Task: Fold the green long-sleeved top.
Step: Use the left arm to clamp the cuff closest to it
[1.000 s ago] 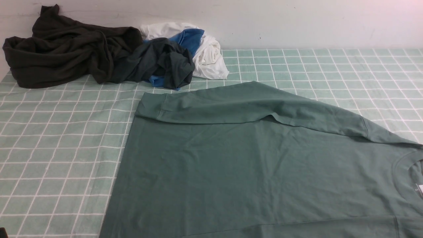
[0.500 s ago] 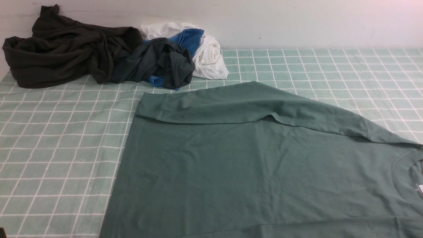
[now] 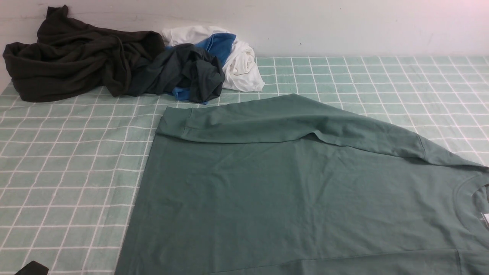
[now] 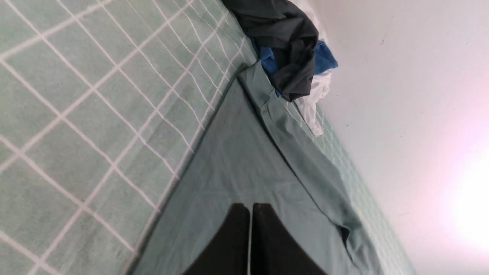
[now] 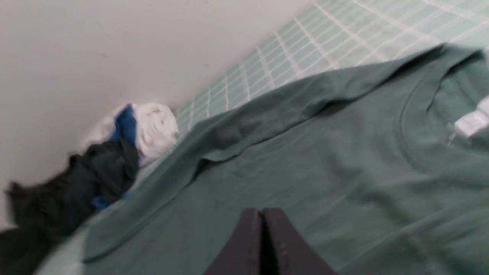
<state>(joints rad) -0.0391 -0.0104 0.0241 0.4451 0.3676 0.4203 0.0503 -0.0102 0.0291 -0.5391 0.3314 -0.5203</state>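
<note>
The green long-sleeved top [image 3: 290, 191] lies flat on the checked table, hem to the left, neck with white label at the right edge. Its far sleeve [image 3: 267, 118] is folded across the body, cuff at the far left corner. The top also shows in the left wrist view [image 4: 244, 168] and the right wrist view [image 5: 305, 160]. My left gripper [image 4: 251, 208] is shut and empty above the top near its hem; only a dark tip [image 3: 32, 268] shows at the front view's bottom left. My right gripper [image 5: 262, 212] is shut and empty above the top's body.
A brown-black garment [image 3: 72, 57] lies bunched at the far left by the wall. Next to it are a blackish-green garment [image 3: 187, 72] and a white and blue one [image 3: 233, 53]. The checked cloth [image 3: 61, 172] covers the table.
A dark part of my left arm has come further into the front view's bottom left corner. The top has not moved.
</note>
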